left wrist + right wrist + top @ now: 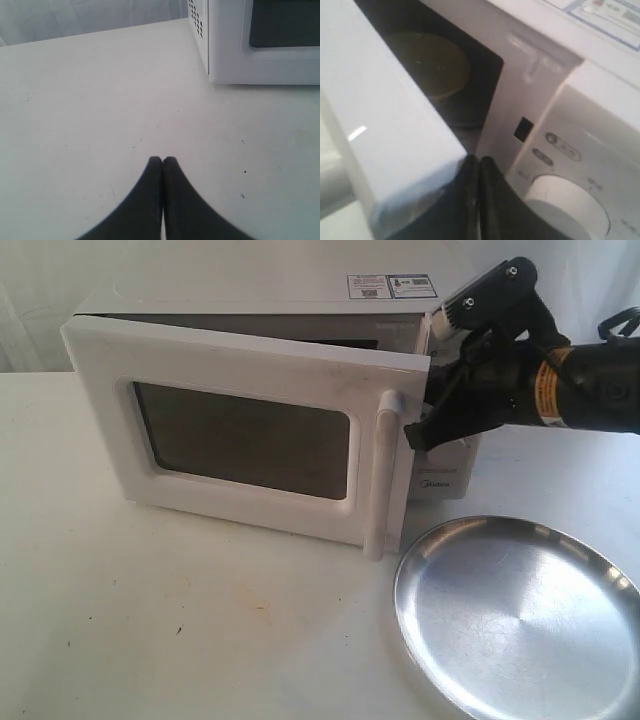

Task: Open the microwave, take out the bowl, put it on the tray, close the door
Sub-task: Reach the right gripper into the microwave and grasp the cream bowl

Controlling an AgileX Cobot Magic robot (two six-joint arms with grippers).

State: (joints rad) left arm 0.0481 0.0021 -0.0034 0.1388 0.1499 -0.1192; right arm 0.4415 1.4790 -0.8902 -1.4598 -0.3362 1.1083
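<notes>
The microwave (250, 295) stands at 11 o'clock on the white table (150, 620), with its door (230, 365) partly ajar. At the door's 3 o'clock edge, just beside the vertical handle (380, 480), the right gripper (415, 435) has its black fingers pressed together, gripping nothing. They are tucked behind the door's free edge, near a round knob (570, 205). Through the gap the bowl (427, 65) shows dimly inside the cavity. The steel tray (520, 620) lies at 4 o'clock. The left gripper (162, 160) is pinched closed over bare table.
</notes>
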